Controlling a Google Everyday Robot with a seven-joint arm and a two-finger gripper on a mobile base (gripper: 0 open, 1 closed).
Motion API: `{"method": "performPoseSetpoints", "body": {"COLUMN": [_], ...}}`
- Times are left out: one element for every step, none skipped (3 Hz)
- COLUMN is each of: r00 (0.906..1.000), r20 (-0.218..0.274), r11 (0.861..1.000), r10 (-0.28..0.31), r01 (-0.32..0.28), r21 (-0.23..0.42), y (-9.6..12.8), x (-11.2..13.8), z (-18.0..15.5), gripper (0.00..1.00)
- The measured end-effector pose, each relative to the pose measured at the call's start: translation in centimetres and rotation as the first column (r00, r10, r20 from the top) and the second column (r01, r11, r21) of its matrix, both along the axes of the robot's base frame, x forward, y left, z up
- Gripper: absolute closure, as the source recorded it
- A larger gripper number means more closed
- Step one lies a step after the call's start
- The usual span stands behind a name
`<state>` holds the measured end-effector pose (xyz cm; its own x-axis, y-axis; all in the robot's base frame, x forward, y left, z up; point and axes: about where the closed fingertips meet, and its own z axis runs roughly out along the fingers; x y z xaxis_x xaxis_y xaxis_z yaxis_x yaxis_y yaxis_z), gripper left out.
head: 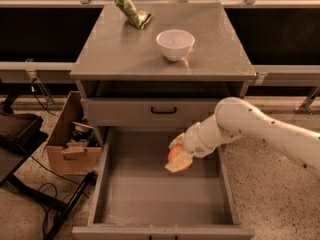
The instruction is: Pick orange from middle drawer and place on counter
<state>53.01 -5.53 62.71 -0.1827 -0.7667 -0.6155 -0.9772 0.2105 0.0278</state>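
Note:
The orange (174,154) is held between my gripper's (177,155) pale fingers, lifted above the flat bottom of the open middle drawer (160,196). My white arm reaches in from the right, over the drawer's right side. The gripper is shut on the orange, just below the shallower drawer front with the black handle (164,110). The counter (120,49) is the grey top of the cabinet, above and behind the gripper.
A white bowl (175,44) stands near the counter's middle and a green snack bag (132,10) lies at its back left. A cardboard box (72,141) of items sits on the speckled floor left of the drawer. Black cables and a stand lie at far left.

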Motion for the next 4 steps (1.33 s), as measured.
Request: {"method": "performPoseSetpoints", "body": {"r00": [0.9953,0.9833,0.9496,0.9479], "r20": [-0.005,-0.042,-0.011,-0.006], "r11": [0.995,0.984,0.949,0.947], "r10": [-0.097,-0.177,-0.313,-0.318], "r01": [0.097,0.177,0.313,0.318], "r21": [0.01,-0.004,-0.037,-0.033], "y": [-5.2,-9.7,-14.8,-15.0], "x": [2.3,3.8,5.0,5.2], "z": [8.8,15.0,21.9,22.2], "gripper": [1.0,1.0,1.0,1.0]}}
